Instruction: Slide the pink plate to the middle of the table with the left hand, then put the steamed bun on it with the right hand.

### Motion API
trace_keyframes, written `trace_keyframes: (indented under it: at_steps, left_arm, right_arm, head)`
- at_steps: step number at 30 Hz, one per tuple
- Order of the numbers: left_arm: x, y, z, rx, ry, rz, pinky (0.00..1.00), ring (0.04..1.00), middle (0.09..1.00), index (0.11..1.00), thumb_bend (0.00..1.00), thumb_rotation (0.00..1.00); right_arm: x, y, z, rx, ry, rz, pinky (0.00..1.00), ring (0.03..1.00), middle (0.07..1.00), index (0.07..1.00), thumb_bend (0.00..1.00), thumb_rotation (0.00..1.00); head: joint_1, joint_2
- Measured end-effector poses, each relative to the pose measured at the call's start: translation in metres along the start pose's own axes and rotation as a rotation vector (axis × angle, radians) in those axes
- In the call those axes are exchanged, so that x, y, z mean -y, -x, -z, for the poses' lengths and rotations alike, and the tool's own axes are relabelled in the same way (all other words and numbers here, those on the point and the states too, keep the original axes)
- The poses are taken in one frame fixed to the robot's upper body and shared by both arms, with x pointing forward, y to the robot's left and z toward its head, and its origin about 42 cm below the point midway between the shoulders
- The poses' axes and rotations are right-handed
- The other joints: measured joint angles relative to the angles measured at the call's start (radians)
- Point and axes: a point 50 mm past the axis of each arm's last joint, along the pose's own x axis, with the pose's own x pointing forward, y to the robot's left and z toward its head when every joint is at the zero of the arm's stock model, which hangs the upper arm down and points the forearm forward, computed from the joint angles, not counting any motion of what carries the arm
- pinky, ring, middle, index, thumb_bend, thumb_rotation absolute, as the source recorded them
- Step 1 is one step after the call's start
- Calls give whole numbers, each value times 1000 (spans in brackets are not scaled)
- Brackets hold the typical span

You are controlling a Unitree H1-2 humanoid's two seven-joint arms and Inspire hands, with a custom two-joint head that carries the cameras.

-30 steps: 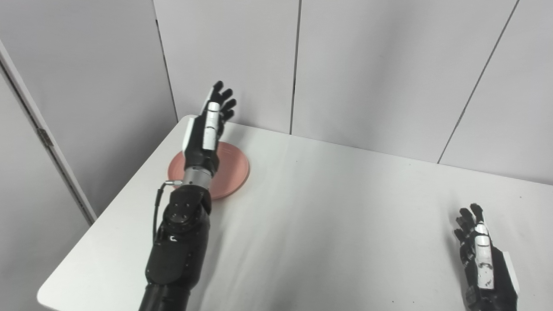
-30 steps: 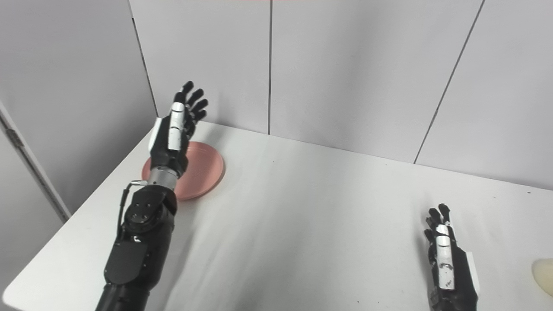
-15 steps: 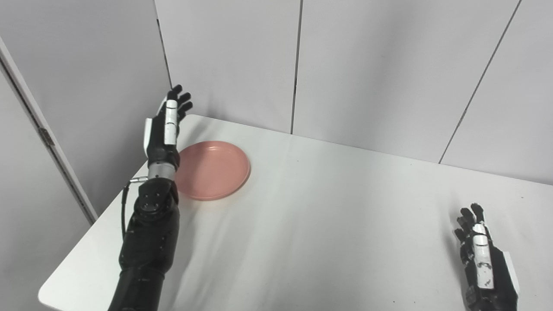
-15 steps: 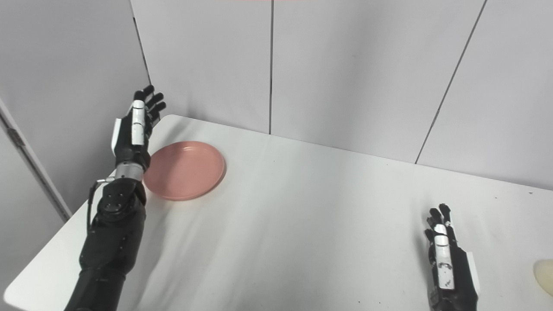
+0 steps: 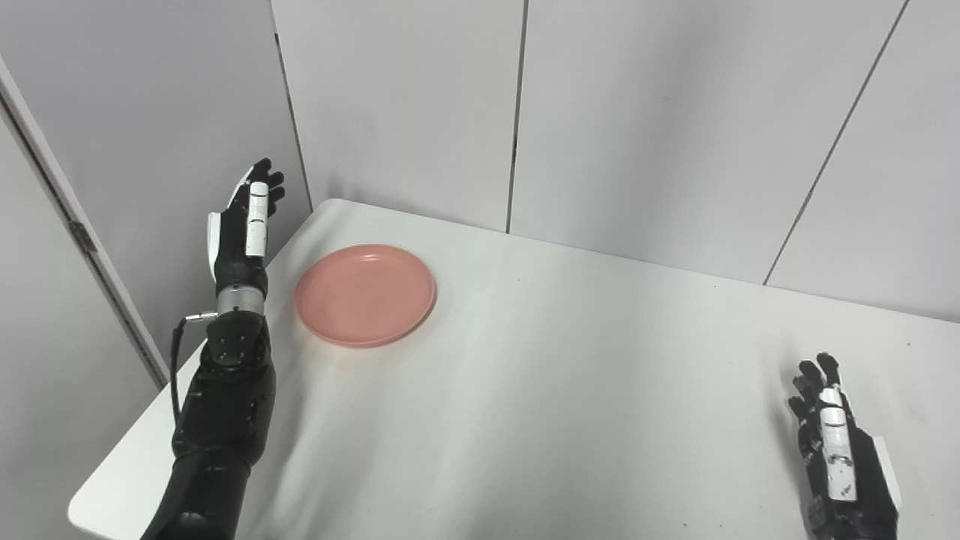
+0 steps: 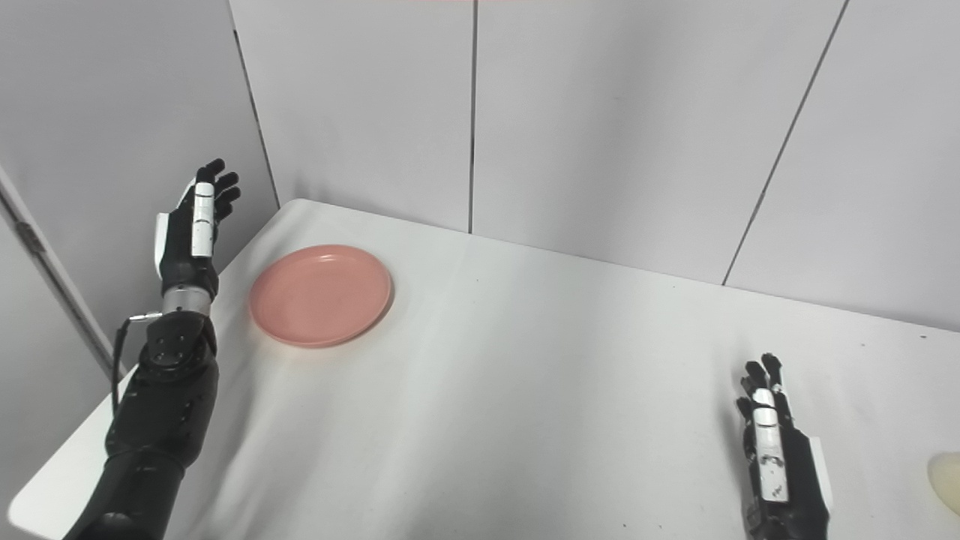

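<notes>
Left hand [image 5: 241, 229] has swung further left since a second ago, off the round pink plate [image 5: 365, 294] and now past the white table's [image 5: 570, 390] left edge, fingers spread, empty. Plate unmoved, near far-left corner. Right hand [image 5: 838, 450] unchanged, fingers loosely apart, empty. Pale steamed bun [image 6: 945, 480] at right edge.

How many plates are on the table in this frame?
1. The pink plate lies flat at the table's far left corner, beside the raised left hand. No other plate shows, though the table runs past the picture's right edge.
</notes>
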Motion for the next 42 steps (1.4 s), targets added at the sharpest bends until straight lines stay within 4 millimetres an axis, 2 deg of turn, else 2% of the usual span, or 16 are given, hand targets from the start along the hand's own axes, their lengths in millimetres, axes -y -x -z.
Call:
trace_keyframes:
  at_steps: [6, 11, 14, 19, 24, 30, 35, 37, 42]
  left_arm:
    - [-6, -3, 12, -36, -13, -20, 914, 786, 794, 796, 747, 1000]
    - [-4, -6, 23, -71, -10, -42, 902, 769, 761, 763, 732, 1000]
    - [-1, -6, 25, -84, 20, -46, 825, 743, 738, 739, 706, 1000]
    - [8, -3, 33, -119, 50, -22, 899, 760, 747, 762, 751, 1000]
    - [15, 0, 37, -143, 103, 33, 877, 763, 750, 765, 760, 1000]
    - [29, 8, 46, -195, 147, 67, 833, 782, 799, 799, 776, 1000]
    - [36, 8, 48, -207, 156, 89, 936, 797, 810, 803, 783, 1000]
    - [37, 7, 50, -212, 153, 101, 883, 791, 798, 807, 788, 1000]
    - [37, 6, 49, -215, 162, 116, 858, 780, 790, 804, 782, 1000]
  right_arm:
    - [0, 0, 0, 0, 2, -6, 1000, 1000, 976, 1000, 368, 970]
    - [0, 0, 0, -1, 7, -7, 1000, 991, 970, 1000, 416, 954]
    - [0, 0, 0, -1, 6, -7, 1000, 993, 972, 1000, 412, 936]
    - [0, 0, 0, 0, 2, -13, 1000, 997, 972, 1000, 400, 920]
    - [0, 0, -1, 2, 2, -10, 1000, 1000, 978, 1000, 398, 906]
    - [0, 1, -1, 2, 7, -11, 1000, 997, 973, 1000, 421, 895]
    - [1, 3, -1, 2, 3, -8, 1000, 994, 968, 1000, 410, 887]
    - [0, 3, -1, 2, 3, -9, 1000, 993, 968, 1000, 431, 876]
    - [1, 3, -1, 2, 3, -9, 1000, 996, 974, 1000, 415, 881]
  head:
    - [2, 2]
    - [0, 3]
    - [0, 5]
    - [0, 9]
    - [0, 9]
    - [2, 12]
    - [2, 15]
    - [3, 17]
    - [3, 17]
